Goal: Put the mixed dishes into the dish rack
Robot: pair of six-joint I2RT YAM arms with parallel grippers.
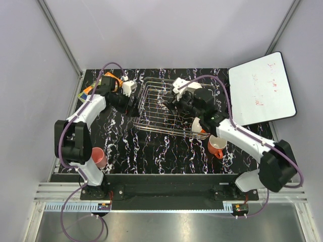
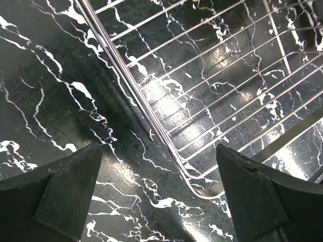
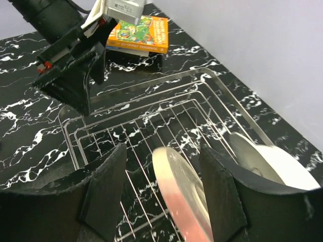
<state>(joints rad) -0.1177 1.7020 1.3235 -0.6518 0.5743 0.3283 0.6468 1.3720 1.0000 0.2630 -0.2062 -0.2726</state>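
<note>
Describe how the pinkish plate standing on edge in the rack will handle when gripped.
The pinkish plate stands on its rim in the thin-wired rack, so it may roll or tip if nudged. Its face looks smooth and glossy, probably slippery in the right pincer. It seems rigid, perhaps chip-prone.

A black bench (image 1: 151, 151) veined with white, like marble, fills the floor of the enclosure. An orange-edged book (image 3: 139, 31) with a green printed face lies flat at the bench's far left corner. A white board (image 1: 260, 88) with a dark rim sits at the bench's far right corner, turned askew and overhanging the right edge, with red scribbles on it. Pale grey walls (image 1: 166, 30) rise behind and beside the bench, framed by slanting aluminium posts (image 1: 60, 35). A slotted metal rail (image 1: 166, 206) runs along the bench's near edge.
</note>
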